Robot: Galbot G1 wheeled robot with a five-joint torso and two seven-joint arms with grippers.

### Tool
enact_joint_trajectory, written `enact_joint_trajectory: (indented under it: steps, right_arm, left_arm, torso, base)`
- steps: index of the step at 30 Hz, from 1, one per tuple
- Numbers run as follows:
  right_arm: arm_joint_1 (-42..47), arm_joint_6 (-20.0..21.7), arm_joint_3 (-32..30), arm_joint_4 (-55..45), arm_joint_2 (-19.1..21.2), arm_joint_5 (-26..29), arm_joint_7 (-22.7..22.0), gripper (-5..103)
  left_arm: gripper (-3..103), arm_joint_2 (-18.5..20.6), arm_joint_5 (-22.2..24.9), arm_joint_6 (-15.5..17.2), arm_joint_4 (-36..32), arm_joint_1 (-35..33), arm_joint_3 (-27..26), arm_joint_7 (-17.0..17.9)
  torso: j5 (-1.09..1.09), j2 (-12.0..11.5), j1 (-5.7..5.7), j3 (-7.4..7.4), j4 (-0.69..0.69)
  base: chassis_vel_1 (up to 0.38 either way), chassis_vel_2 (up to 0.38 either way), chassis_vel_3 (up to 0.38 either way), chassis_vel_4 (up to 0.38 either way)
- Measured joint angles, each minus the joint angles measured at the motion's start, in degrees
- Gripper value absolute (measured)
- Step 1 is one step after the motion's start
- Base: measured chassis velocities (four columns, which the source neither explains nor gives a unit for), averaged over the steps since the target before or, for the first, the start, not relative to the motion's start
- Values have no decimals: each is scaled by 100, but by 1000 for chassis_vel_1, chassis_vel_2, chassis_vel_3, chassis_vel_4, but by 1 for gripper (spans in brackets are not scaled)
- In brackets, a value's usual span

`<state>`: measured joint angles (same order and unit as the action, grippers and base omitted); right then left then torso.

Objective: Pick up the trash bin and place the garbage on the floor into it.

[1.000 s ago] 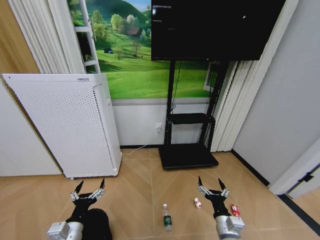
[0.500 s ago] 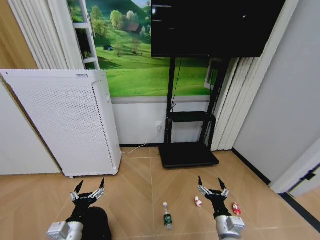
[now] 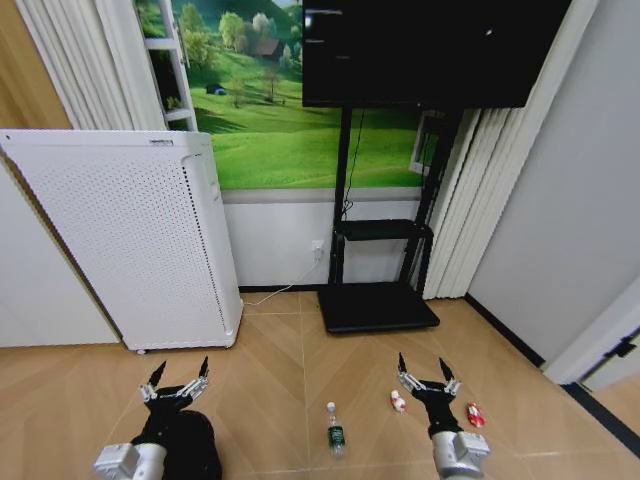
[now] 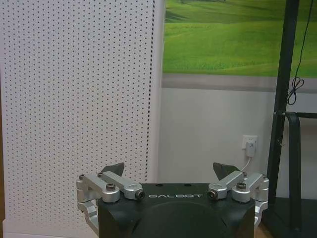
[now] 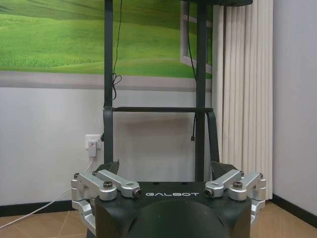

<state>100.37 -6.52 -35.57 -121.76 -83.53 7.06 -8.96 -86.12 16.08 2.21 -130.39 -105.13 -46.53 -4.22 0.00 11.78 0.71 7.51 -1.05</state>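
Herringbone wood flooring (image 3: 280, 380) ran to a white wall with a green meadow mural (image 3: 290, 130) and a dark screen on a black metal stand (image 3: 378, 300). We held our left gripper (image 3: 177, 380) spread above the small round black trash bin (image 3: 195, 450), which stood beside the tall white perforated air purifier (image 3: 130, 240). Our right gripper (image 3: 428, 373) was spread too. The clear plastic bottle (image 3: 335, 432) lay between our arms, white cap toward the wall, two red-and-white pieces (image 3: 398, 402) flanking the right gripper.
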Motion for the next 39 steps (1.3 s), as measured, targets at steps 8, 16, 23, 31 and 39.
enact_joint_trajectory:
  steps: [8,16,23,31,39]
  right_arm:
    - [-117,-48,-9,101,17,-240,-465,100]
    - [-185,-261,-4,298,34,-533,-518,100]
    - [-380,-347,39,504,42,-351,-418,100]
    - [-548,-262,70,685,2,-296,-148,100]
    - [-410,-241,13,696,95,-218,-139,100]
  left_arm:
    - [99,16,3,66,61,4,-40,244]
    - [99,430,982,1659,-159,-531,-667,1754]
    - [100,1208,3387,2847,-26,-1575,-1825,2115]
    - [100,1534,4513,3365,555,-1666,-1856,2317]
    - [100,1603,4468,3781,1024,-802,-1241,2639]
  torso:
    - [0,-149,-50,-99,0]
    - [-2,-172,-49,-124,0]
    - [0,-156,-42,-116,1]
    - [-1,-141,-36,-105,1]
    - [0,-129,-32,-96,-1]
  base:
    - [0,0,0,0]
    - [0,0,0,0]
    - [0,0,0,0]
    - [0,0,0,0]
    - [0,0,0,0]
